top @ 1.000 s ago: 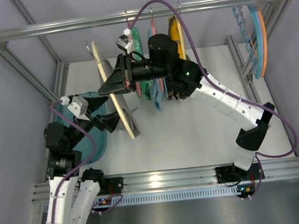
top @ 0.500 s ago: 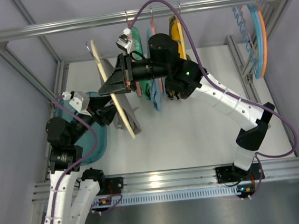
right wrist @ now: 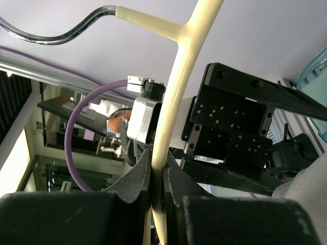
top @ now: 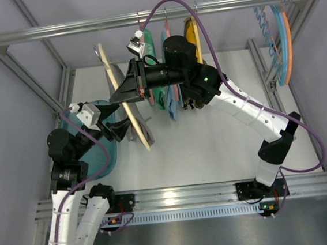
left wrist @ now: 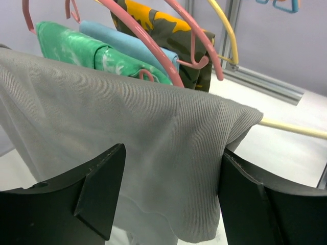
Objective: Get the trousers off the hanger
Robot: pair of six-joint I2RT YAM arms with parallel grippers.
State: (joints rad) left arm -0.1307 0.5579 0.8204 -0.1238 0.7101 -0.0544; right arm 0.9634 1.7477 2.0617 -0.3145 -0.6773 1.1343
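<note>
The cream hanger [top: 129,111] is held tilted in the air above the table's left half, with its metal hook [right wrist: 61,30] at the far end. My right gripper [top: 121,94] is shut on the hanger's rim [right wrist: 176,92]. The grey trousers [left wrist: 127,132] hang draped over the hanger's bar [left wrist: 294,129]. In the top view they show as grey cloth along most of the hanger's length. My left gripper [left wrist: 171,199] is open. Its fingers [left wrist: 97,189] stand on either side of the hanging cloth, close to it. A corner of the trousers [right wrist: 306,191] also shows in the right wrist view.
Pink hangers [left wrist: 168,56] carry a green garment [left wrist: 76,46] and a blue one [left wrist: 133,46], and a yellow hanger carries a yellow-and-black one [left wrist: 173,30] on the back rail [top: 153,16]. Orange and blue hangers [top: 282,36] hang at the far right. A teal tray [top: 106,157] lies at the left.
My left wrist has shifted a little, first back towards the left, then right again towards the trousers. The right gripper and the hanger have stayed almost still.
</note>
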